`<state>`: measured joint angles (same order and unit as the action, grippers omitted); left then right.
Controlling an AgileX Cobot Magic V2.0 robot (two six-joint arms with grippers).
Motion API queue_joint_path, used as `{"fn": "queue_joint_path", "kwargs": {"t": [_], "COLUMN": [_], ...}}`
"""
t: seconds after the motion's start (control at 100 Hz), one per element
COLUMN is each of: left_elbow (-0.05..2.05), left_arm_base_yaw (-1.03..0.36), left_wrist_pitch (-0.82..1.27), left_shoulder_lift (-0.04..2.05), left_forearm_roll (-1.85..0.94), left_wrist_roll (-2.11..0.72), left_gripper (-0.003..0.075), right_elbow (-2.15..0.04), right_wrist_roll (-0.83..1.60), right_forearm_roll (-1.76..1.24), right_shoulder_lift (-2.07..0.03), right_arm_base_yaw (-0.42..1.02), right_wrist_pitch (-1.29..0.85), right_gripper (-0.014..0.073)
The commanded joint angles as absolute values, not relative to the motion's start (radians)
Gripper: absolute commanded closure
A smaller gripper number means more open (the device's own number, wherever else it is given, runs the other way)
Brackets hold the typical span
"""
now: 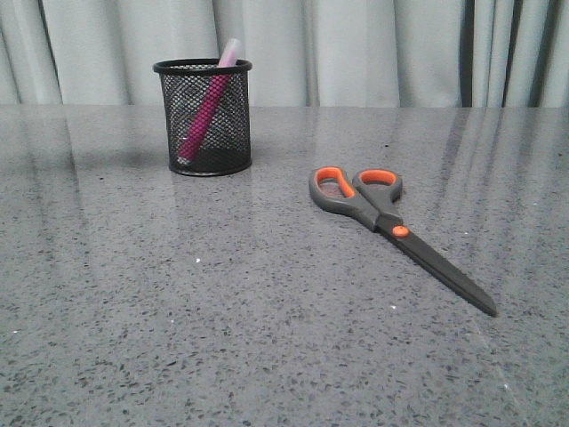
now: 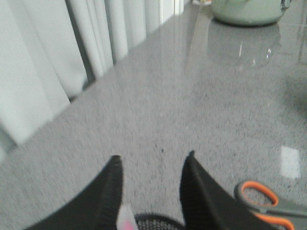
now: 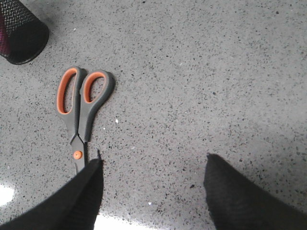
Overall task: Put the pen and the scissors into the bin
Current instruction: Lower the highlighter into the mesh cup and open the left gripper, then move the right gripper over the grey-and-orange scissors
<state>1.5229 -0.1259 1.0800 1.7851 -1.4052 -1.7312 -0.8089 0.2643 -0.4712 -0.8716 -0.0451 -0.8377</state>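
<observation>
The black mesh bin (image 1: 203, 116) stands at the back left of the table. The pink pen (image 1: 205, 114) leans inside it, its whitish cap sticking out over the rim. The scissors (image 1: 391, 224) lie flat on the table right of the bin, handles toward the bin, blades pointing to the front right. My left gripper (image 2: 152, 163) is open and empty higher than the bin's rim (image 2: 158, 221) and short of it; the pen's cap (image 2: 125, 215) shows between its fingers. My right gripper (image 3: 153, 165) is open and empty above the table, one finger over the blades of the scissors (image 3: 80, 108). Neither gripper shows in the front view.
A grey speckled table (image 1: 222, 311) with pale curtains (image 1: 356, 49) behind it. A pale green rounded pot (image 2: 247, 10) stands far off in the left wrist view. The bin's base (image 3: 21, 33) shows near the scissors' handles in the right wrist view.
</observation>
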Motion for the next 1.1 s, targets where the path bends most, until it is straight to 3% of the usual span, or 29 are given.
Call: {"fn": "queue_joint_path", "kwargs": {"t": [0.0,0.04,0.29,0.59,0.86,1.09], "left_elbow": [1.559,1.559,1.559,1.532,1.274,1.020], "left_arm_base_yaw": [-0.125,-0.125,-0.125,-0.125,-0.125,-0.125], "left_wrist_pitch": [1.106,1.102,1.078,0.889,0.718,0.662], "left_shoulder_lift": [1.662,1.634,1.465,1.314,1.135,0.972], "left_forearm_roll": [-1.445,-1.423,-1.209,-0.903,-0.803,-0.809], "left_wrist_roll": [-1.721,-1.721,-1.505,-1.155,-1.107,-1.146], "left_gripper": [0.0675,0.0745,0.0742,0.0742,0.0742,0.0742], "right_elbow": [-0.845,-0.845,-0.845,-0.845,-0.845,-0.935], "right_wrist_roll": [0.269,0.269,0.305,0.459,0.571,0.628], "right_forearm_roll": [-0.495,-0.495,-0.557,-0.792,-0.933,-0.945], "right_shoulder_lift": [-0.869,-0.869,-0.864,-0.864,-0.866,-0.957], "right_arm_base_yaw": [-0.051,-0.051,-0.051,-0.051,-0.042,0.061], "right_wrist_pitch": [-0.784,-0.782,-0.749,-0.718,-0.742,-0.887], "right_gripper": [0.0181,0.0181,0.0181,0.0181,0.0181,0.0181]}}
